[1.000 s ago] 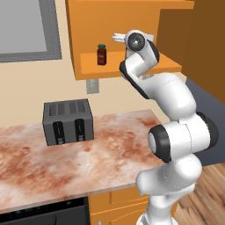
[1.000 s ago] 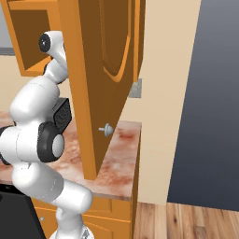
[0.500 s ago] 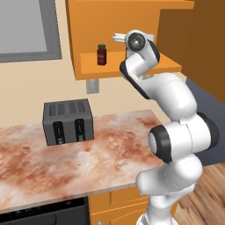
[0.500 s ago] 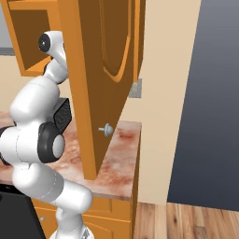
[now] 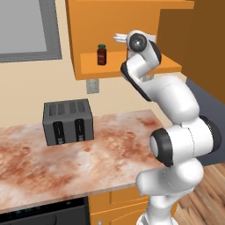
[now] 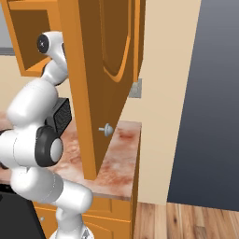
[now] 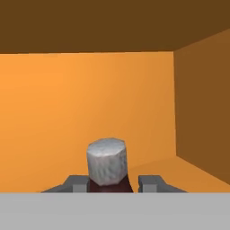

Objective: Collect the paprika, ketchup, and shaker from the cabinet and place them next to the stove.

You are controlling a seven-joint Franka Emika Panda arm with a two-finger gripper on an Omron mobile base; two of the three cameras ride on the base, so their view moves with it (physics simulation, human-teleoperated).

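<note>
In the hand view, the ketchup (image 7: 107,165) stands on the floor of the orange cabinet (image 7: 90,103). I see its speckled grey cap and a strip of dark red body below it. My gripper (image 7: 114,183) is shut on the bottle, with one fingertip (image 7: 77,182) on each side of the red part. In the left base view the arm reaches up into the cabinet (image 5: 88,72), and the hand is partly hidden behind the wrist. The paprika (image 5: 102,54), a small dark-red jar with a green lid, stands on the cabinet floor left of the hand. The shaker and the stove are out of view.
A dark toaster (image 5: 67,121) sits on the marbled counter (image 5: 101,158) under the cabinet. The open cabinet door (image 6: 100,88) hangs right of the arm, over the counter's end. A black appliance front (image 5: 44,213) lies below the counter edge. A wall outlet (image 5: 91,86) sits under the cabinet.
</note>
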